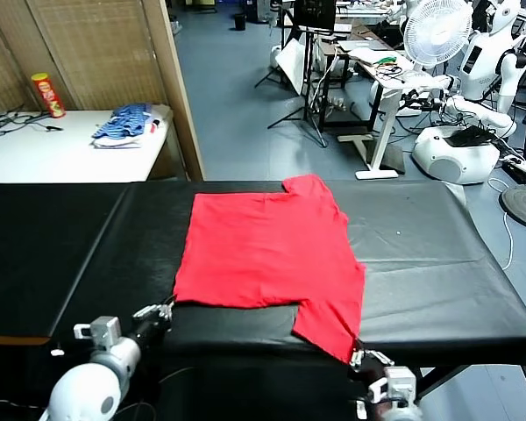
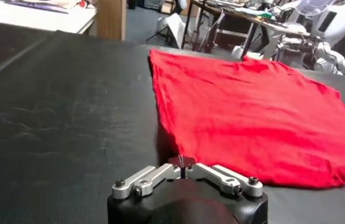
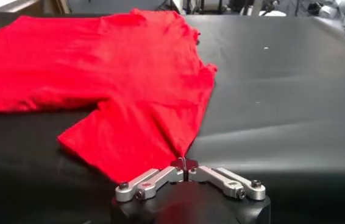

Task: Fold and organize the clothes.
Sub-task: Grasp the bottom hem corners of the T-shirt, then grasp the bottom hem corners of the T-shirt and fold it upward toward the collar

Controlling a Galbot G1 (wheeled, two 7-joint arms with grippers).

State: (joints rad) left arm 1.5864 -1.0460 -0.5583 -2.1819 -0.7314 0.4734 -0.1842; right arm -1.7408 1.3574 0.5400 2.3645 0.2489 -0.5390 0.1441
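Observation:
A plain red T-shirt (image 1: 267, 250) lies flat on the black table (image 1: 430, 263), one sleeve pointing to the far edge and one to the near edge. My left gripper (image 1: 168, 309) is at the shirt's near left corner, shut on the fabric's tip; the left wrist view shows its jaws closed on the corner of the shirt (image 2: 252, 109) at the left gripper (image 2: 184, 165). At the table's front edge my right gripper (image 1: 358, 355) is shut on the tip of the near sleeve; in the right wrist view the shirt (image 3: 99, 67) runs to a point pinched in the right gripper (image 3: 185, 165).
A white side table (image 1: 61, 145) at the back left carries a folded blue-and-white pile (image 1: 124, 123) and a red can (image 1: 47, 95). Behind the black table stand a fan (image 1: 436, 31), stands and other robots (image 1: 460, 132).

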